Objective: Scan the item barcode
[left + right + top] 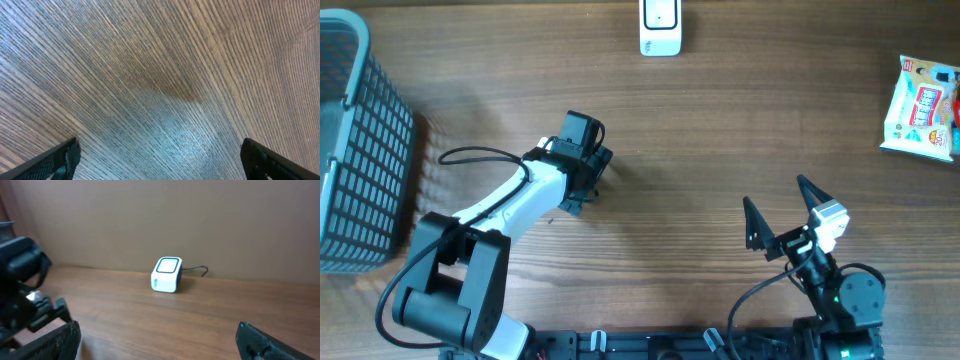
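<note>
The item, a yellow-green snack packet (922,107), lies flat at the table's far right edge, well beyond both grippers. A white barcode scanner (660,27) stands at the back centre; the right wrist view shows the scanner (166,274) with its cable trailing right. My left gripper (586,178) points down at bare wood left of centre, open, and in its wrist view the left gripper (160,152) has nothing between its fingers. My right gripper (780,203) is near the front right, open and empty; in its own view the right gripper (157,330) faces the scanner.
A grey mesh basket (355,150) stands at the left edge. The left arm (22,295) fills the left side of the right wrist view. A wall rises behind the scanner.
</note>
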Robot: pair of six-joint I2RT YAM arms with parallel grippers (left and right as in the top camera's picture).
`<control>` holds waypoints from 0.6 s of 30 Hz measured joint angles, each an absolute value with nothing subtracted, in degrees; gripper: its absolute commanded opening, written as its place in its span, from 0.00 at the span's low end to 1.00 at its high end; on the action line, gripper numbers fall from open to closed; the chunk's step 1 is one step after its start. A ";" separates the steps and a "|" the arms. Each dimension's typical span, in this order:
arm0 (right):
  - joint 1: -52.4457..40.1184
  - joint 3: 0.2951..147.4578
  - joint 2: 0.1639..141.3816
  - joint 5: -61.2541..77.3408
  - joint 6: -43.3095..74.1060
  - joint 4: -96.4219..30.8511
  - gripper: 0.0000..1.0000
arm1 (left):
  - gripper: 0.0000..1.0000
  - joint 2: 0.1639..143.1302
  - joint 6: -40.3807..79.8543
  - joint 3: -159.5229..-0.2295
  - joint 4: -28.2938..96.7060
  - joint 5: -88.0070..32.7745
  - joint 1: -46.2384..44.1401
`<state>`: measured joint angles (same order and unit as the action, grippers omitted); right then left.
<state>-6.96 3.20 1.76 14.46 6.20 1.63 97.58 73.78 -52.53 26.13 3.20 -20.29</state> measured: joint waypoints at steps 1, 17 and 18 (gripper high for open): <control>-6.31 2.22 1.52 14.09 6.20 3.14 1.00 | 1.00 97.58 73.80 -52.53 26.13 3.18 -20.29; 3.20 0.40 0.99 11.05 5.10 0.45 1.00 | 1.00 97.58 73.80 -52.53 26.13 3.18 -20.29; 3.20 0.40 0.99 10.87 5.06 0.43 1.00 | 1.00 97.58 73.80 -52.53 26.11 3.20 -20.29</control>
